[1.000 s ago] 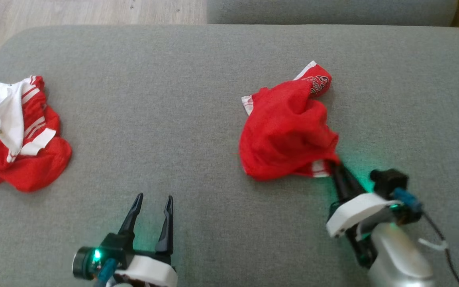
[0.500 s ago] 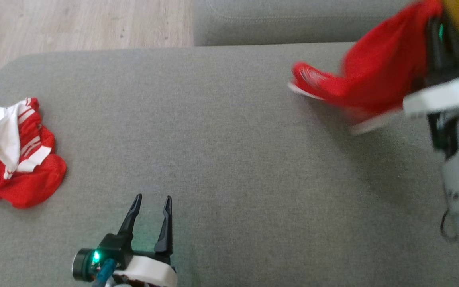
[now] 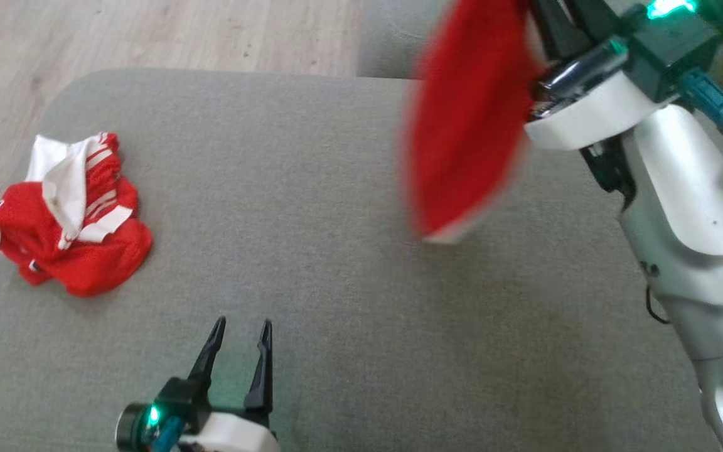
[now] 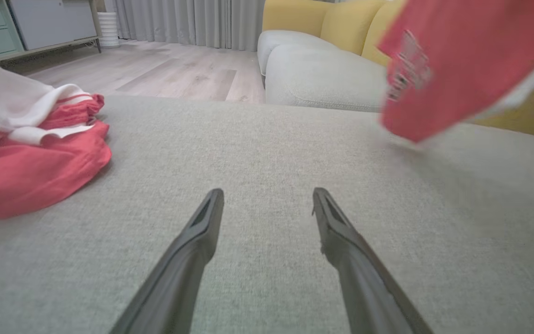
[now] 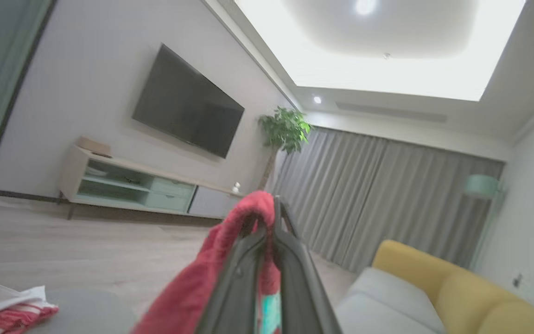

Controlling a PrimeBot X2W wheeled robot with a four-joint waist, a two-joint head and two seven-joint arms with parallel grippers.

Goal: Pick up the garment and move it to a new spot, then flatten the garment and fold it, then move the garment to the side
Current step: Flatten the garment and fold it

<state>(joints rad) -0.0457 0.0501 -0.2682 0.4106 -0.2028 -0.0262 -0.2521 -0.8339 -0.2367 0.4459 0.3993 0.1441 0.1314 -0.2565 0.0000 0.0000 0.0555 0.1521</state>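
Note:
The garment, red with a white hem, hangs blurred in the air over the far right of the grey cushion. My right gripper is shut on its top edge. In the right wrist view the red garment drapes over the closed right gripper, which points up toward the room. In the left wrist view the garment hangs at the upper right, clear of the cushion. My left gripper stands open and empty low at the near edge, its fingers spread over bare fabric.
A second crumpled red-and-white garment lies at the cushion's left end, also seen as a pile. Wood floor lies beyond the far edge. Another grey cushion and a yellow sofa stand behind.
My right gripper has closed on the garment and lifted it off the cushion, up and away; it now swings in the air. The head camera shifted. The left gripper stayed put.

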